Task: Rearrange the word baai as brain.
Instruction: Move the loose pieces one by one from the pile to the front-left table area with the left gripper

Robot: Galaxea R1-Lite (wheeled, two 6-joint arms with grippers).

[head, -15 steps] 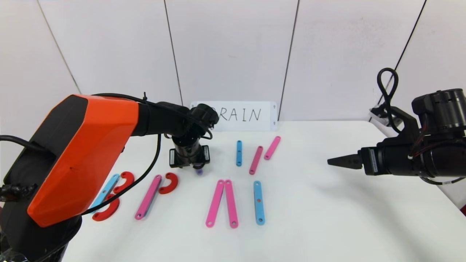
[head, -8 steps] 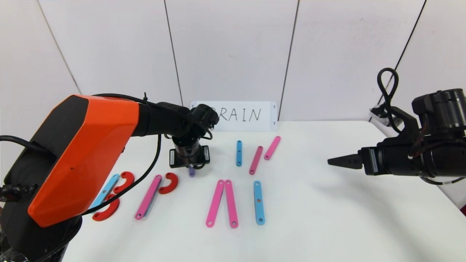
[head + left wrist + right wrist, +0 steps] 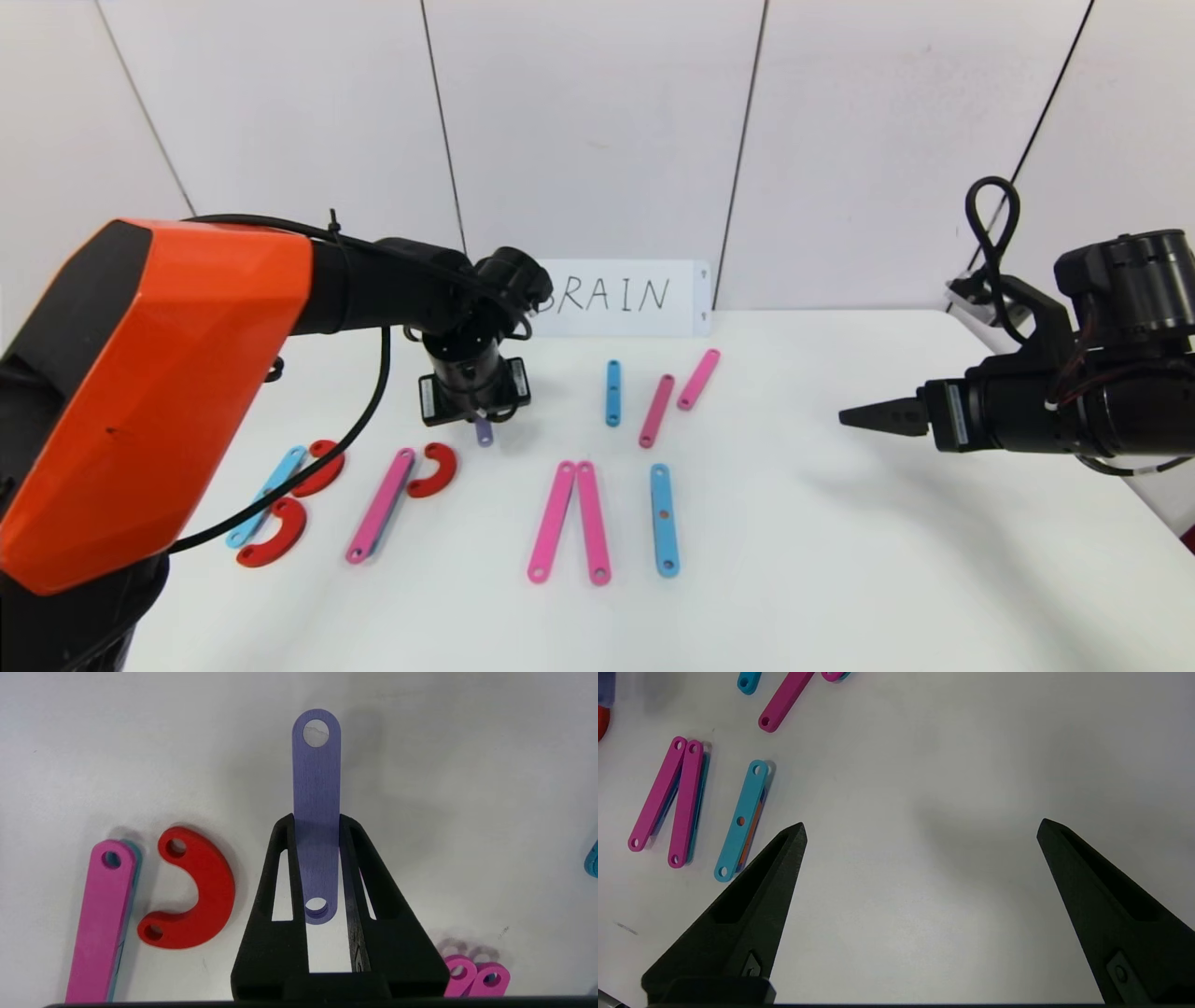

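Front row: two pink bars [image 3: 569, 521] lean together like a crossbar-less A, with a blue bar [image 3: 663, 519] just to their right as the I.
Left letters: a light blue bar [image 3: 265, 495] with two red arcs [image 3: 299, 504] makes the B; beside it a pink bar [image 3: 379, 505] with one red arc [image 3: 433, 469] is an R lacking its leg.
Purple bar: the short purple bar [image 3: 316, 812] is pinched across its width near its middle; its long axis runs straight out along the fingers, and in the head view its free end points down toward the table [image 3: 822, 560].
Key relation: the gap for the leg lies just nearer the robot than the purple bar, below the red arc and right of the pink bar; I judge the purple bar must slant there.
Left gripper [image 3: 316, 823]: clamped on the purple bar, above the table behind the R.
Right gripper [image 3: 920, 833]: spread wide, holding nothing, hanging well off to the right; the left arm is far nearer.
Spare bars: a blue bar and two pink bars [image 3: 674, 397] lie farther back.
Card [image 3: 621, 297]: reads BRAIN, against the wall.
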